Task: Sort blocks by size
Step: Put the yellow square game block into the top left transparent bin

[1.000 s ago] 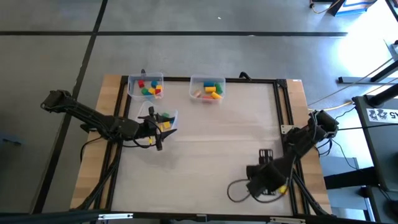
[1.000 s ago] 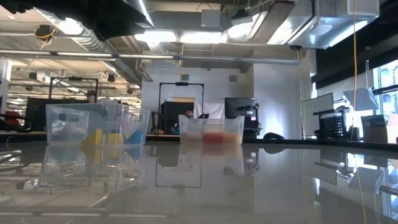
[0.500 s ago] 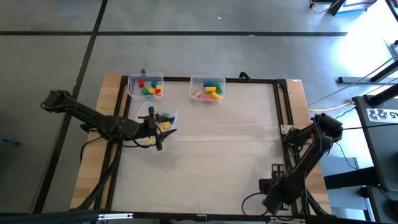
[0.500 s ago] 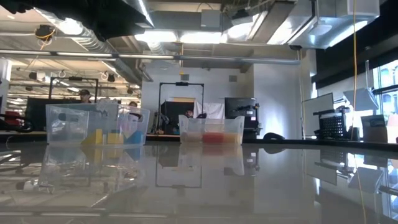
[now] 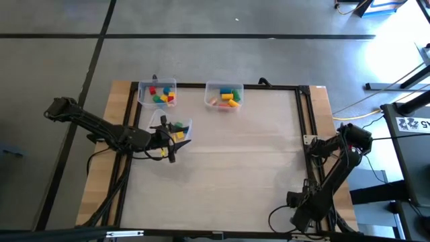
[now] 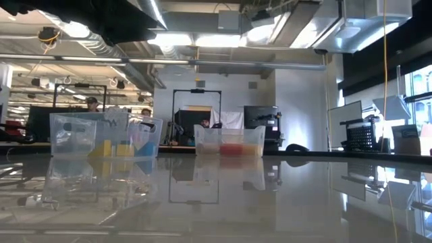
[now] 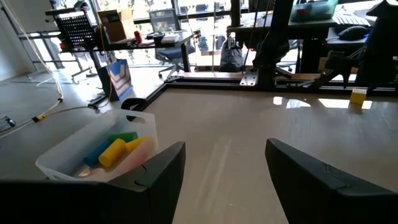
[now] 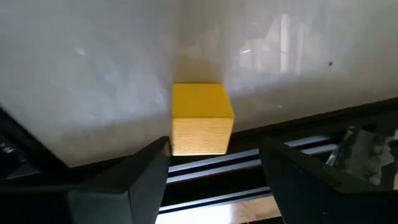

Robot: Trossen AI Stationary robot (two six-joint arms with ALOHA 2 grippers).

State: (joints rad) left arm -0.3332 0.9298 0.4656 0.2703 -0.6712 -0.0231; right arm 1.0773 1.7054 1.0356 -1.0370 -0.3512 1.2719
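Note:
A yellow block (image 8: 200, 118) rests flat on the table at its near right edge, beside the black frame rail. My right gripper (image 8: 217, 174) hangs open above it, pointing steeply down, one finger on each side and short of it, touching nothing; in the high view it is at the near right corner (image 5: 299, 196). My left gripper (image 7: 224, 180) waits open at the table's left, next to a clear bin (image 7: 102, 152) holding yellow, green and blue blocks. The yellow block (image 7: 357, 96) also shows far off in the left wrist view.
Two more clear bins with coloured blocks stand at the far edge, one at the left (image 5: 158, 93) and one near the middle (image 5: 225, 95). The black frame rail (image 8: 205, 180) runs close along the yellow block. Bare tabletop (image 5: 242, 154) lies between the arms.
My right gripper has swung toward the table's near right corner and come down, rolling about its own line and tipping steeper. Its fingers stay open.

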